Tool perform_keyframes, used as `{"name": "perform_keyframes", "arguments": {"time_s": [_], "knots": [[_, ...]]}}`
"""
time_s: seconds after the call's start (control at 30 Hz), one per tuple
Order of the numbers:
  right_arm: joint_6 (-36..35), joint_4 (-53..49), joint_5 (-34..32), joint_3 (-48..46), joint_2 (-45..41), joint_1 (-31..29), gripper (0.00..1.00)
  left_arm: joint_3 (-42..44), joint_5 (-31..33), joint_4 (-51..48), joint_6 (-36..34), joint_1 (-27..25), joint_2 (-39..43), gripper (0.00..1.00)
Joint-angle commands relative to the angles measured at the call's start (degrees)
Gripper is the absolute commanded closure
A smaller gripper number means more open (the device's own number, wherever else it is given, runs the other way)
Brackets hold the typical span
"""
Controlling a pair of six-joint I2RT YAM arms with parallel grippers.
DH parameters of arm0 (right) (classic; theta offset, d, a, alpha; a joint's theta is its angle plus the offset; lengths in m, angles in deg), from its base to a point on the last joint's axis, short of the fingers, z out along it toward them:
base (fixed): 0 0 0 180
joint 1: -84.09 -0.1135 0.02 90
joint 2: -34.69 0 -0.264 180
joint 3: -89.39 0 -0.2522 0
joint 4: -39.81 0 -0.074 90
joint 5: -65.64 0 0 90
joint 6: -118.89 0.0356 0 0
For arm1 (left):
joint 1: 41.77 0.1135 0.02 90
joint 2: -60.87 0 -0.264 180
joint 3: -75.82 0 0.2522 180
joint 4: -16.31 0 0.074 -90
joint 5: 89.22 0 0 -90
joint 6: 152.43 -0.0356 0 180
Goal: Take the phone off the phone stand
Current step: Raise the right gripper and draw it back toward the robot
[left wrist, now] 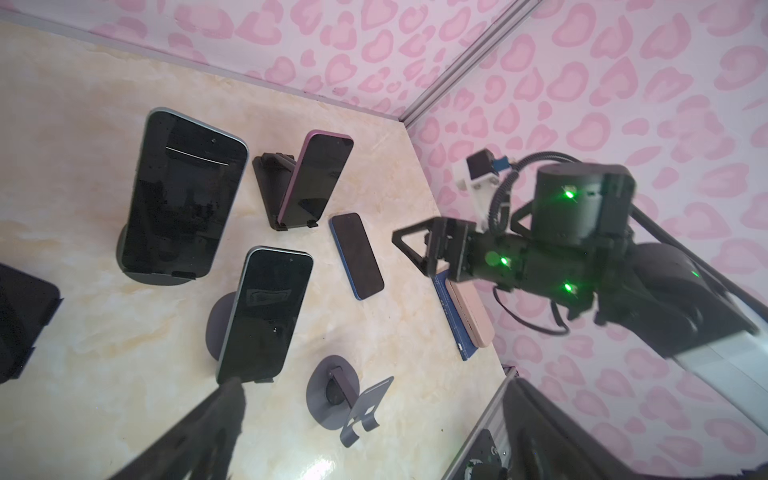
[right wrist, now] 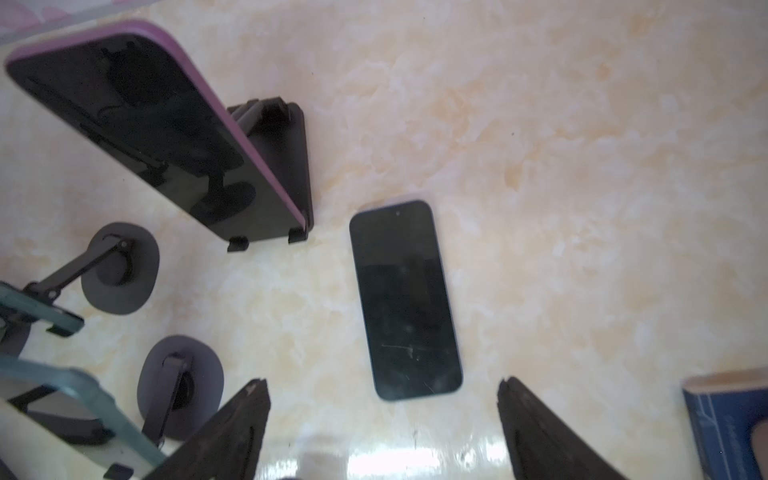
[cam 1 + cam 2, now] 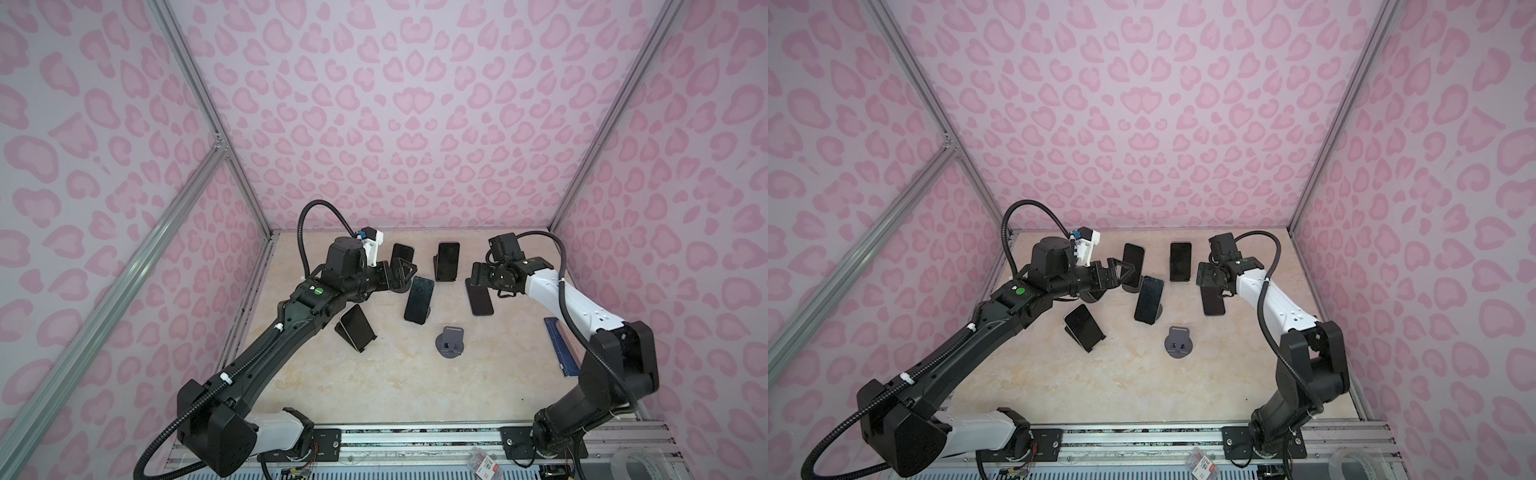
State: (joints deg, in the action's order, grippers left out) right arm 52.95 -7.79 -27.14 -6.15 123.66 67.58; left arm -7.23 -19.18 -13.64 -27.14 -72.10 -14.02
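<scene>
A dark blue-edged phone (image 2: pixel 405 299) lies flat, screen up, on the marble table (image 3: pixel 374 386), also seen in a top view (image 3: pixel 481 300). My right gripper (image 2: pixel 381 383) hovers well above it, open, fingers apart on either side with nothing between them; in both top views the right gripper (image 3: pixel 473 276) (image 3: pixel 1200 274) shows. An empty grey round-base phone stand (image 3: pixel 450 341) (image 1: pixel 345 399) sits in front of it. My left gripper (image 3: pixel 409 272) is open and empty, beside a phone on a stand (image 3: pixel 402 253) at the back.
Other phones lean on stands: a purple-edged one (image 2: pixel 145 133) on a black stand (image 3: pixel 448 259), a teal-edged one (image 3: pixel 419 300) on a round base, one (image 3: pixel 356 327) at the left. A blue book (image 3: pixel 561 345) lies along the right wall.
</scene>
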Motion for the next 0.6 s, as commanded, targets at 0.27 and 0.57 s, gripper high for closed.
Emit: {"name": "perform_keyframes", "arguments": {"time_s": [0.27, 0.57], "knots": [[5.6, -2.63, -14.09, -11.47, -17.01, -11.89, 0.11, 2.66, 11.92, 3.07, -2.39, 0.44, 5.66, 0.0], [15.93, -0.26, -24.33, -19.77, -32.13, -21.65, 0.1, 4.93, 21.61, 3.25, -2.69, 0.88, 6.96, 0.0]]}}
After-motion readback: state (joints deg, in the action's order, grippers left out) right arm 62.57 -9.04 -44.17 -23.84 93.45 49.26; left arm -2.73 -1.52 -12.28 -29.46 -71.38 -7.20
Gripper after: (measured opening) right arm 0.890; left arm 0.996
